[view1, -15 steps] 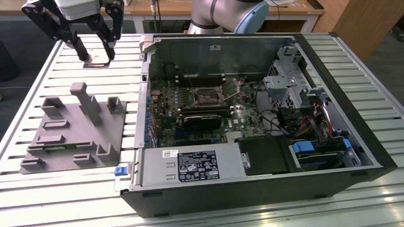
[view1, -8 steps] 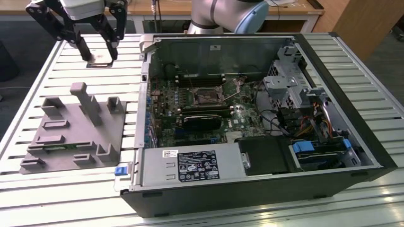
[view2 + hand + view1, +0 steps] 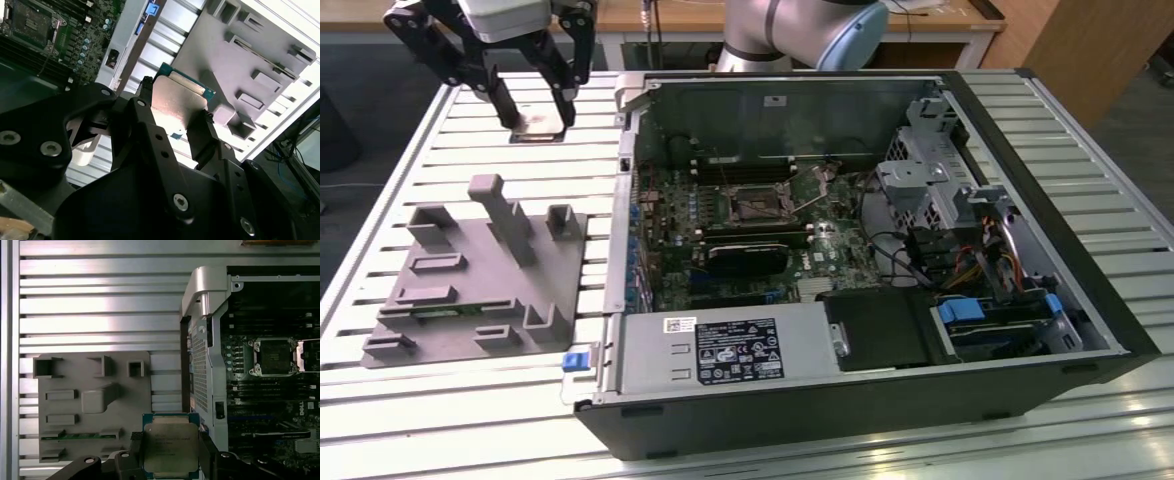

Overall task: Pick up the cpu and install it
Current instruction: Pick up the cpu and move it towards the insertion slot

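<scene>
Gripper [image 3: 538, 115] hangs above slatted table [image 3: 387, 200] at exterior view's upper left, beyond grey tray [image 3: 454, 285]. Fingers [image 3: 200, 135] partly closed, clamping cpu [image 3: 170, 446] by two opposite edges. Cpu held flat, clear of table, with metal top facing first wrist camera. Cpu sits outside open computer case [image 3: 1081, 250], near case wall, well apart from board socket [image 3: 274, 356].
</scene>
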Available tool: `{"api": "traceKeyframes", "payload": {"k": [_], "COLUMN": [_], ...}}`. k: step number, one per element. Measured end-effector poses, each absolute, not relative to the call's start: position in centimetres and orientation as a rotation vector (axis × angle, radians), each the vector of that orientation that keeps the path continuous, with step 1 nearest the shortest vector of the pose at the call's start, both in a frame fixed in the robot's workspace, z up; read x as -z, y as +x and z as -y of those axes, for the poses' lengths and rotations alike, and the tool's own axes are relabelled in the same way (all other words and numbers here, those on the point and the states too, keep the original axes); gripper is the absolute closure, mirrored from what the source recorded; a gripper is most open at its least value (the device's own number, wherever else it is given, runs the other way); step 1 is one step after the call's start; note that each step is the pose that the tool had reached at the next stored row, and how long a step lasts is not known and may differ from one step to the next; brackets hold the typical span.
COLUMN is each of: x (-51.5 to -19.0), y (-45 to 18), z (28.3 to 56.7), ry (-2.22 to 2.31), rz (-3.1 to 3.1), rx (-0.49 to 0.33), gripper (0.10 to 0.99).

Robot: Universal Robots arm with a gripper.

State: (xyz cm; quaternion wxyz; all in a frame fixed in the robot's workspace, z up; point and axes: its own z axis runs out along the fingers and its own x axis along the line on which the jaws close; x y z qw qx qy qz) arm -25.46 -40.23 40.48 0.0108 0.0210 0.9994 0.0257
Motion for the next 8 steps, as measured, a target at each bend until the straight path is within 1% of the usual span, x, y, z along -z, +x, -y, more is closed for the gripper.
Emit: {"api": "traceKeyframes", "payload": {"k": [8], "x": [-40.47], "y": [-24.86], "z": [40.23], "ry": [0.066], "rz": [-3.118], "rx": [-0.08], "gripper": [0.557]}}
